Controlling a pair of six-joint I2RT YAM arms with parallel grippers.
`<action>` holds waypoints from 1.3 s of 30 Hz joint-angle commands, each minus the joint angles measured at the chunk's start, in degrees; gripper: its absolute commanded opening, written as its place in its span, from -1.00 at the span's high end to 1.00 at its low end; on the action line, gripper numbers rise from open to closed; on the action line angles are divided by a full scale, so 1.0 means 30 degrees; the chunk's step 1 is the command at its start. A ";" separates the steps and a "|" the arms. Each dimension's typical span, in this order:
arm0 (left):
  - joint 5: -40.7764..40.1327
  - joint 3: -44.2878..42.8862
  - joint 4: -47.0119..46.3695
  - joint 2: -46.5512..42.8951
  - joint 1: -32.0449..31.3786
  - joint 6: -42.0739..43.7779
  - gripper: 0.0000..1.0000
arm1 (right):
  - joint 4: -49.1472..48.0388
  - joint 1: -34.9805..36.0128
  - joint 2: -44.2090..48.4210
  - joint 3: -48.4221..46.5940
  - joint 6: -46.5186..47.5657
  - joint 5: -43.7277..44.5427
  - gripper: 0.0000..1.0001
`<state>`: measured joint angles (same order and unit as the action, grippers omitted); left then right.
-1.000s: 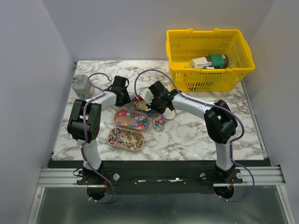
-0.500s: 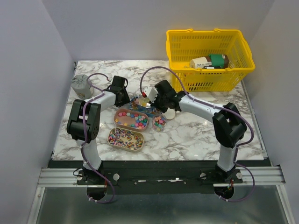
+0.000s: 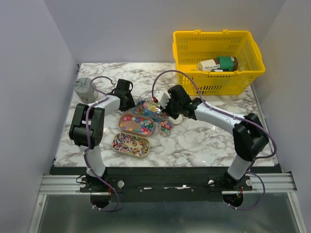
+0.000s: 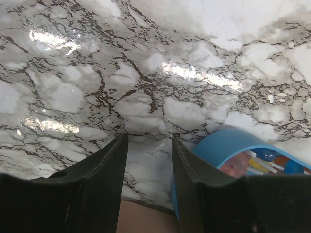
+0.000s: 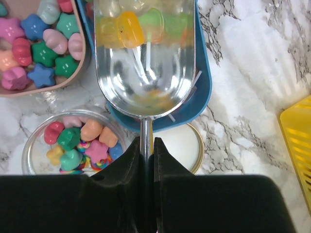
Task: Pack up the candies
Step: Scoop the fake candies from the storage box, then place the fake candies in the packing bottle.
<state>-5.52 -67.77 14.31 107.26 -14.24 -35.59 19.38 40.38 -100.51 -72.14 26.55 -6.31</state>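
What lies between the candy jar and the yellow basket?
Right wrist view: a gold-rimmed lid lies beside the jar, under the scoop handle; past it the table is bare up to the basket.

Top cam overhead; wrist cams close-up

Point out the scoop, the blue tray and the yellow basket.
scoop (image 5: 146,80): right wrist view, bare middle of its metal bowl.
blue tray (image 4: 226,148): left wrist view, its rounded outer wall.
yellow basket (image 3: 221,83): top external view, its near side wall.
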 commanded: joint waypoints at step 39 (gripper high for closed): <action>0.0316 0.0353 0.0476 -0.0656 -0.0292 -0.0176 -0.04 | 1.2846 -0.0072 0.6990 0.0669 -0.1876 0.1252 0.99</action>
<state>-5.32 -67.16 14.41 106.69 -14.70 -35.83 53.54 40.38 -78.76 -66.87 21.80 -5.04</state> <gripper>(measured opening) 0.516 0.190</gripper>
